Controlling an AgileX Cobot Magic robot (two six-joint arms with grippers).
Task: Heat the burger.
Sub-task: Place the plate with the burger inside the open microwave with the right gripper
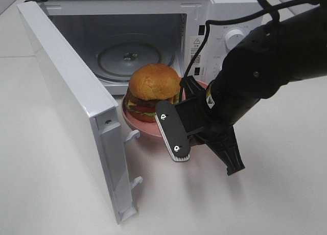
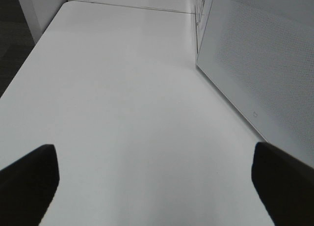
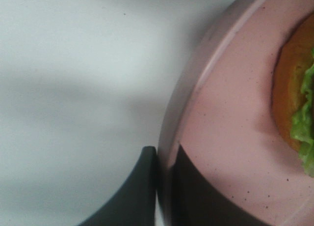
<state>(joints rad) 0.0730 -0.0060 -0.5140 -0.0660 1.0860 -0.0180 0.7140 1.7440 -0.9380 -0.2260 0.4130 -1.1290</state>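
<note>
The microwave door (image 1: 71, 107) looks like smooth, glossy white plastic, and the turntable (image 1: 130, 59) inside like clear glass. The table (image 1: 276, 194) is smooth white with a dull sheen. The pink plate (image 3: 221, 113) is matt and finely speckled. The burger (image 1: 152, 87) has a smooth, softly shiny bun and crinkled lettuce. The right gripper (image 3: 164, 155) is matt black plastic with bright metal screws (image 1: 176, 148).
</note>
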